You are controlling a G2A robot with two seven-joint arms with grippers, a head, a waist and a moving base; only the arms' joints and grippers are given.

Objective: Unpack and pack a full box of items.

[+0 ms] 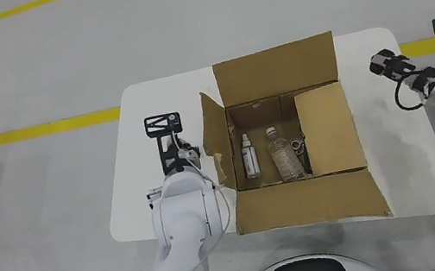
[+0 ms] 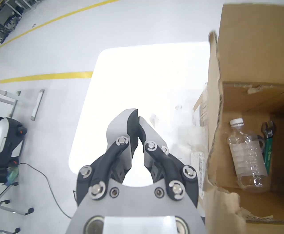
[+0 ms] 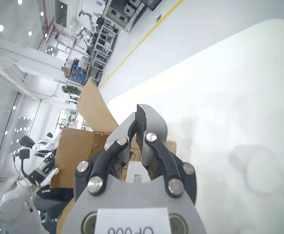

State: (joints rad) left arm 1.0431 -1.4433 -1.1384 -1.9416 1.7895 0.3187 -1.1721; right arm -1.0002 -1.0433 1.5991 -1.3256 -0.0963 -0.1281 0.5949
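Left gripper (image 2: 137, 121) and right gripper (image 3: 138, 119) are both pinched together, empty; part the left one, enter the cardboard box (image 1: 276, 69), and grip the clear plastic bottle (image 2: 246, 156) mid-body.

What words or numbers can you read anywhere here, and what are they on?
None reads clearly.
Labels on the box: print too small.
Mark on the green wrench: blurred.
Sticker at the base of the right gripper: upside down, cut off at the edge.
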